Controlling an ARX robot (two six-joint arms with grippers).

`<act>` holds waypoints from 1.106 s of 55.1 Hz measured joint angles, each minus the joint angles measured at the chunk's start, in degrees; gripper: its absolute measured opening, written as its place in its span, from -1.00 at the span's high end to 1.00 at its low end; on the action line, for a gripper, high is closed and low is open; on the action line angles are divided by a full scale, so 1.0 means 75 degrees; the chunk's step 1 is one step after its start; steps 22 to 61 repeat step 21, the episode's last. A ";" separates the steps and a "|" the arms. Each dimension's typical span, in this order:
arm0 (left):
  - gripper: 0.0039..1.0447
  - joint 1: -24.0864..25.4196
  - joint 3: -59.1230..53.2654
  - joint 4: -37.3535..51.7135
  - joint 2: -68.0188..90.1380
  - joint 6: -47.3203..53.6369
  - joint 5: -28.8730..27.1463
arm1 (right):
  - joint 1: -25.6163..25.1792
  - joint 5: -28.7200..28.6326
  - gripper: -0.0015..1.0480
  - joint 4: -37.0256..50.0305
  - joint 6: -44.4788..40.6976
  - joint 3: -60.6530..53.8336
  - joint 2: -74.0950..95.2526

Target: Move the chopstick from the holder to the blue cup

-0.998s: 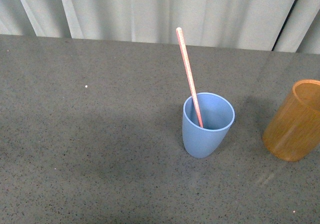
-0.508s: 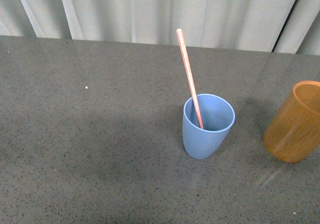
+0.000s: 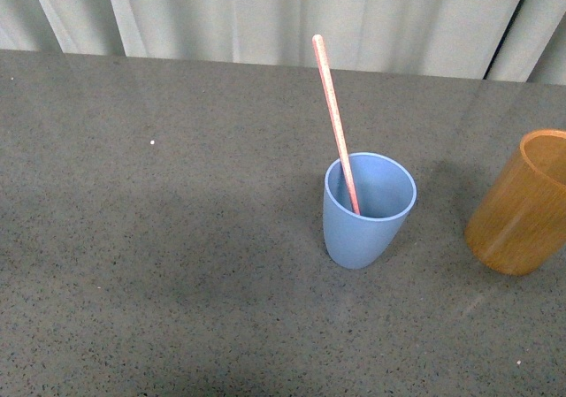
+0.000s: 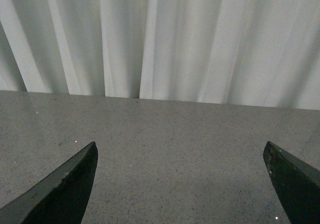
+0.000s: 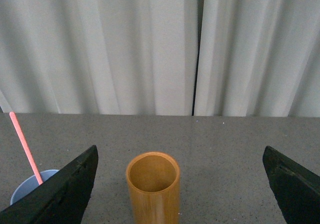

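The pink-red chopstick [image 3: 334, 118] stands in the light blue cup [image 3: 363, 225] at mid-table, leaning to the upper left. The orange-brown wooden holder [image 3: 522, 207] stands upright at the right edge of the front view and looks empty. In the right wrist view the holder [image 5: 152, 186] stands ahead of my open right gripper [image 5: 180, 154], with the blue cup [image 5: 31, 181] and the chopstick [image 5: 25, 146] off to one side. My left gripper [image 4: 180, 151] is open over bare table. Neither gripper shows in the front view.
The grey speckled table [image 3: 159, 238] runs back to pale curtains [image 3: 265, 12] behind its far edge. A small white speck [image 3: 152, 142] lies on the table to the left.
The whole scene has shifted slightly upward in the front view; the cup, chopstick and holder keep their places relative to each other.
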 joint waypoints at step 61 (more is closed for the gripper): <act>-0.87 0.0000 0.0000 0.0000 0.0000 0.0000 0.0000 | 0.0000 -0.0003 -0.81 0.0000 -0.0003 0.0000 0.0000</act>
